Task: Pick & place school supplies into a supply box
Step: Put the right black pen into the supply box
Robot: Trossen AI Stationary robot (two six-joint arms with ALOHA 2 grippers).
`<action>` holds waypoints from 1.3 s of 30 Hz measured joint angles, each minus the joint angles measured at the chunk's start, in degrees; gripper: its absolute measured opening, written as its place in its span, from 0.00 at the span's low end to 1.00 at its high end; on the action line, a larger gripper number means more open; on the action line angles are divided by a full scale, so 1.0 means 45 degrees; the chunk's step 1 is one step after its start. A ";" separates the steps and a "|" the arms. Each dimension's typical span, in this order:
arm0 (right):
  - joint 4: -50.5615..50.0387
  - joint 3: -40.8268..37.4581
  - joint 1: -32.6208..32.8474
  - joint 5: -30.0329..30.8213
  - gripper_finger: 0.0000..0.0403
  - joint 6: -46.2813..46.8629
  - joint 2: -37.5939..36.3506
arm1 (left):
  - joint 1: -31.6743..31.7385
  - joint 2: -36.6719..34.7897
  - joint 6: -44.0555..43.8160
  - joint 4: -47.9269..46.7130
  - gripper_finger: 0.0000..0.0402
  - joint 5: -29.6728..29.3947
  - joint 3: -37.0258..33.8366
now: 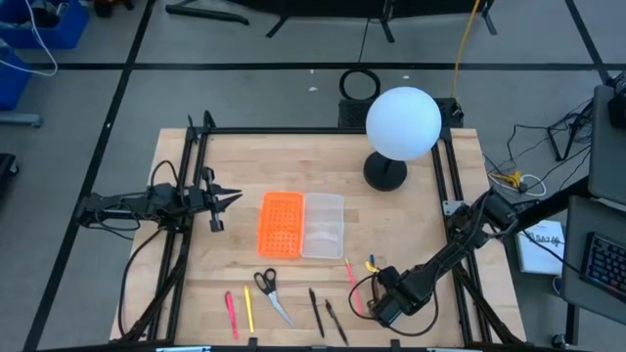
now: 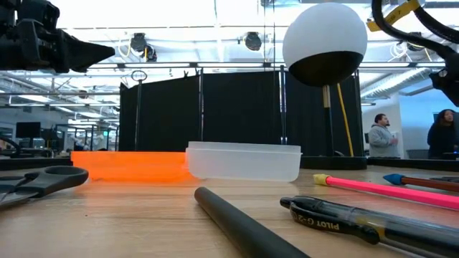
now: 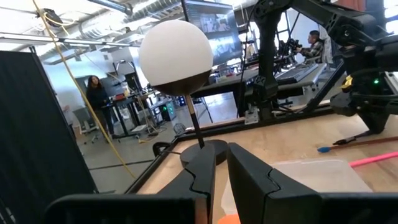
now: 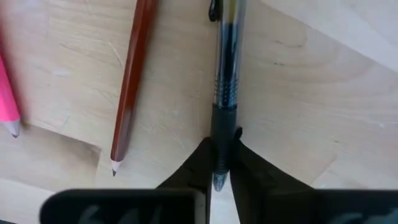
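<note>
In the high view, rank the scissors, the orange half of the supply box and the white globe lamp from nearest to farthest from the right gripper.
Measured from the right gripper, low at the table's front right:
1. scissors, to its left along the front edge.
2. orange half of the supply box, mid-table, farther left and back.
3. white globe lamp, at the table's back edge.

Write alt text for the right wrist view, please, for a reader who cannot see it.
The right claw is closed on the tip end of a clear-barrelled black pen lying on the wooden table. Beside it lie a reddish-brown pencil and a pink pencil.

R gripper [image 4: 222,163] low, clamped; L gripper [image 3: 221,180] raised, slightly open.
</note>
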 joint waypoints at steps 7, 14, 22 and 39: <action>-0.0584 -0.0039 0.0226 0.1346 0.05 0.0488 -0.1235 | 0.0000 0.0000 -0.0446 0.0195 0.13 0.0033 0.0000; -0.1998 -0.0052 0.0818 0.4498 0.05 0.2097 -0.2973 | -0.0005 -0.0002 -0.0641 0.0473 0.13 0.0034 0.0000; -0.1862 -0.0063 -0.0021 0.7400 0.05 0.0839 -0.4315 | -0.0004 -0.0002 -0.0799 0.0461 0.13 0.0029 0.0000; 0.6785 -0.0032 -0.5597 0.5709 0.05 -0.6672 -0.4670 | -0.0005 -0.0005 0.0233 0.0466 0.13 -0.0015 0.0000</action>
